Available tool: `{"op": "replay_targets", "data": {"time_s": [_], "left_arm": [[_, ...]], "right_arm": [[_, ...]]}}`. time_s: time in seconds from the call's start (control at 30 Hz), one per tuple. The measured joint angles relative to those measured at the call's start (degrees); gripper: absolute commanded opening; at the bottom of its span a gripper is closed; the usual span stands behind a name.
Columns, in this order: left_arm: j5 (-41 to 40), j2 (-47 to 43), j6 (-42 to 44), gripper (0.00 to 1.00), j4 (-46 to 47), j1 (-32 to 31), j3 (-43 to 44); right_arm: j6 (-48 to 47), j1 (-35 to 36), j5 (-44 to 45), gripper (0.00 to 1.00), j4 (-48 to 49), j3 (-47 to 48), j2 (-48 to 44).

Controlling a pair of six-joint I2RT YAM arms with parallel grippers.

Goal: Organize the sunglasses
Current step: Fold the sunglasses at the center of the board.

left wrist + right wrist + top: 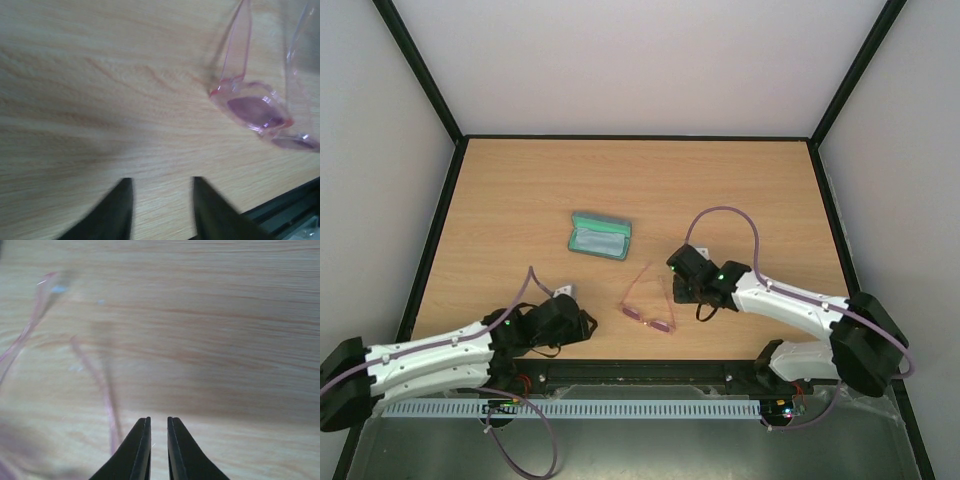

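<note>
Pink sunglasses [260,110] lenses sharp only from left wrist.

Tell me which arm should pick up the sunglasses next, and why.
Probably the right. The right gripper sits right beside the temples of the sunglasses, one temple lying just off its nearly closed fingertips. The left gripper, part open and empty, is further from the frame. The case lies open.

Bare table [740,185] fills the far half and the right side, open for passage. Mid-table, the open case [599,236] stands in the way. Nearer, the sunglasses [651,303] (temples spread toward the far side) lie between the left gripper [588,322] and right gripper [672,281], narrowing that gap.
</note>
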Motion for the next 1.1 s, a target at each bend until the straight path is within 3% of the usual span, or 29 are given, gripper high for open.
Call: {"op": "replay_targets", "data": {"time_s": [0.13,0.27,0.47,0.77,1.1], "left_arm": [[0.02,8.98,-1.77,0.11,6.1,-3.72,-0.26],[0.22,17.57,-2.43,0.1,12.5,-4.81,0.11],[0.39,31.85,-1.31,0.07,21.07,-4.72,7.21],[0.9,42.38,2.6,0.02,24.68,-1.18,14.78],[1.05,48.61,6.62,0.02,25.22,1.14,20.7]], "right_arm": [[-1.68,-4.59,-1.18,0.08,1.53,-0.02,3.89],[-3.37,-4.81,-3.23,0.06,3.48,0.44,8.7],[-4.7,-4.26,-6.84,0.05,6.73,0.9,12.41],[-4.74,3.48,-11.87,0.06,13.0,-1.09,12.46],[-5.05,4.15,-15.63,0.07,16.0,-2.25,12.13]]}}
